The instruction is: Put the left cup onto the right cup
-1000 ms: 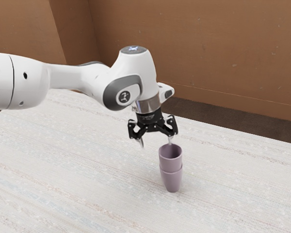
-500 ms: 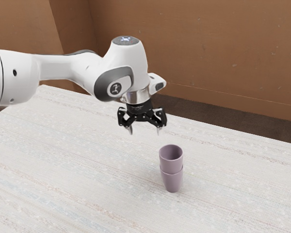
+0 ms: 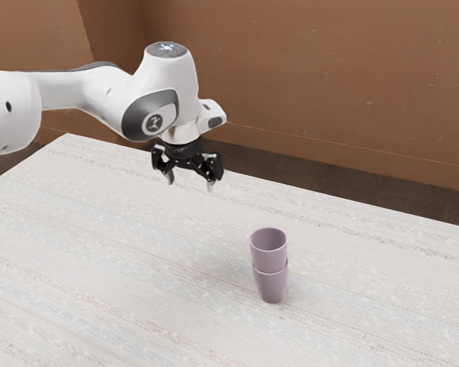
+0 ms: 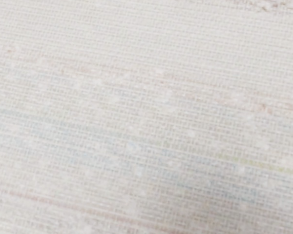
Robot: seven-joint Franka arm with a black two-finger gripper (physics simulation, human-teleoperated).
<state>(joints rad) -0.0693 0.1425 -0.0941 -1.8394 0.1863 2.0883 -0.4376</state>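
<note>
Two mauve cups stand nested on the table: the upper cup [image 3: 268, 249] sits inside the lower cup [image 3: 271, 284], both upright. My gripper [image 3: 190, 177] hangs open and holds nothing, well above the table and up toward the exterior view's left of the stack, clearly apart from it. Pale woven tabletop [image 4: 146, 117] lies under the hand in the wrist view.
The table [image 3: 99, 252] is covered in a light woven cloth. A brown wall [image 3: 352, 69] rises behind it, with a dark floor strip along the table's far edge. My white arm [image 3: 69, 92] reaches in from the exterior view's left.
My open gripper has lifted off the stacked cups and moved up and toward the exterior view's left. The cup stack has stayed in place.
</note>
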